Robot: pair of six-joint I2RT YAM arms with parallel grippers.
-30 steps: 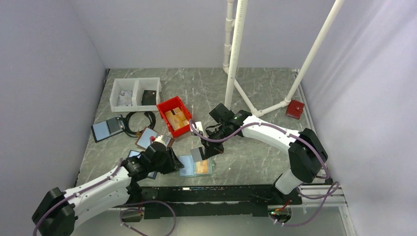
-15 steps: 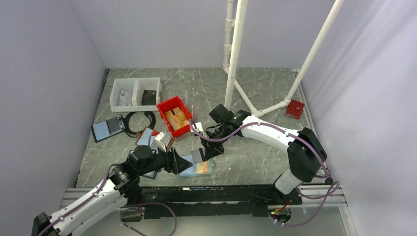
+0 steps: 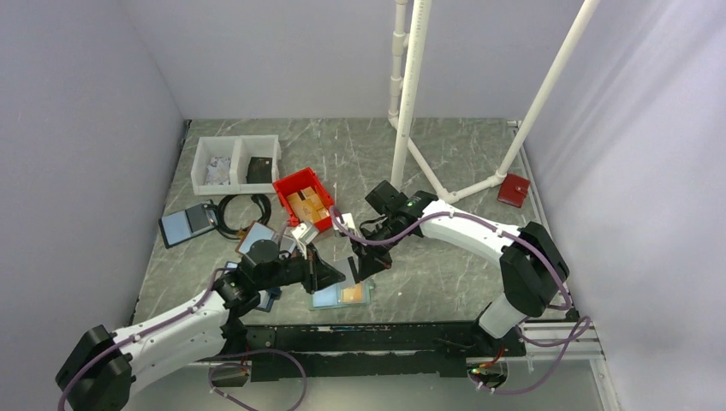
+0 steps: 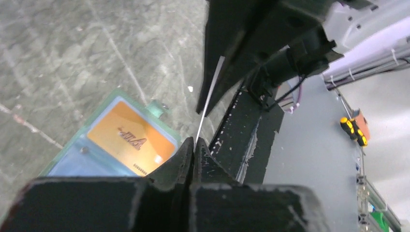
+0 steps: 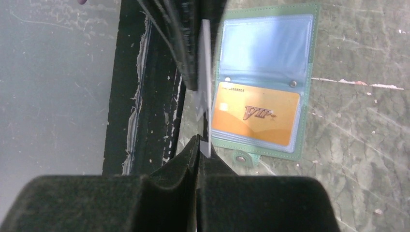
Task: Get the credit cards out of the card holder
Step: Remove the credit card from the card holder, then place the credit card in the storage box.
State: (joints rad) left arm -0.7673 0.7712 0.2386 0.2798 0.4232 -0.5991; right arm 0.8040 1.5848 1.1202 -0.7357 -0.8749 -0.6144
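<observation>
Two pincers on one thin pale card [image 4: 209, 94], and it stands edge-on between them! The left pincer [image 4: 193, 145] is clamped on one end, fingers pressed together with only the card between. The right pincer [image 5: 199, 140] is squeezed tight on the other end. Just beneath, the flat teal-green-edged card holder [image 5: 263, 48] lies open by the near edge of the grey marbled worktop [image 3: 445, 265]. An orange-tan card [image 5: 255, 113] sits in one clear pocket. The other pocket shows pale blue.
</observation>
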